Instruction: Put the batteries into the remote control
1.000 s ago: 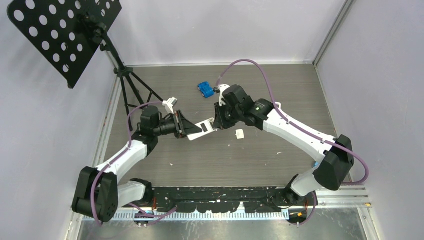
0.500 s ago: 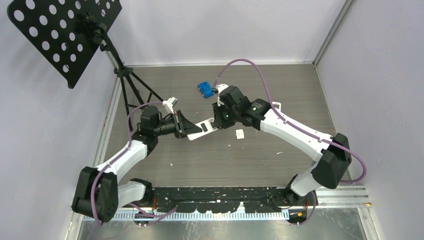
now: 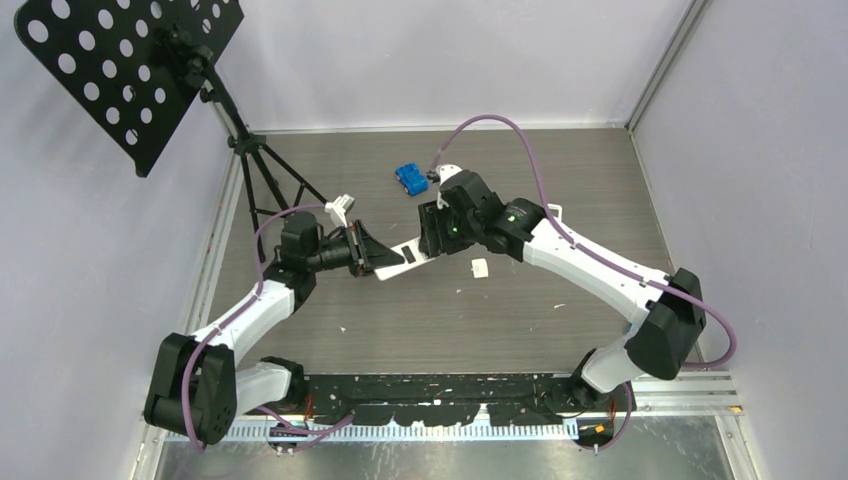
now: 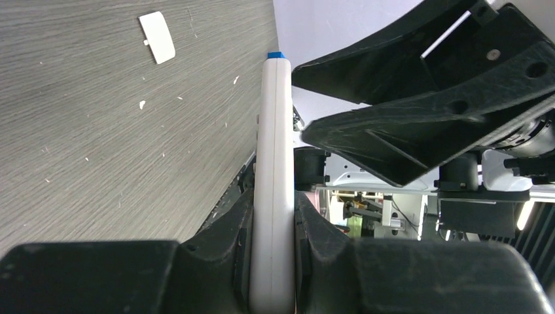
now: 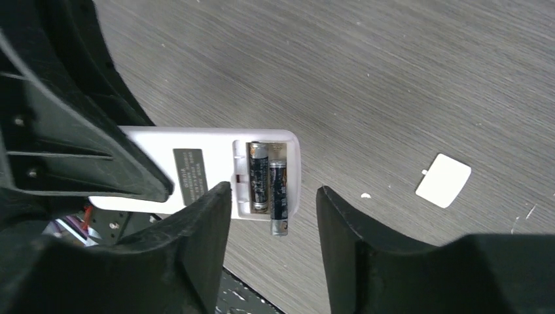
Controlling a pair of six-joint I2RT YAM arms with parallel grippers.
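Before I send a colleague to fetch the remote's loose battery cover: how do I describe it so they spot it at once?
On the grey wood-grain table, find the white remote held up at its centre. Just right of it, flat on the table, lies the battery cover: small, white, rounded, with a tiny tab, unlike the blue object farther back.

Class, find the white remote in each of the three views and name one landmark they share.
Top: remote mid-picture.
Left wrist: remote edge-on, rising from bottom centre.
Right wrist: remote left of centre, back facing up.
Shared landmark: the loose white cover beside it.
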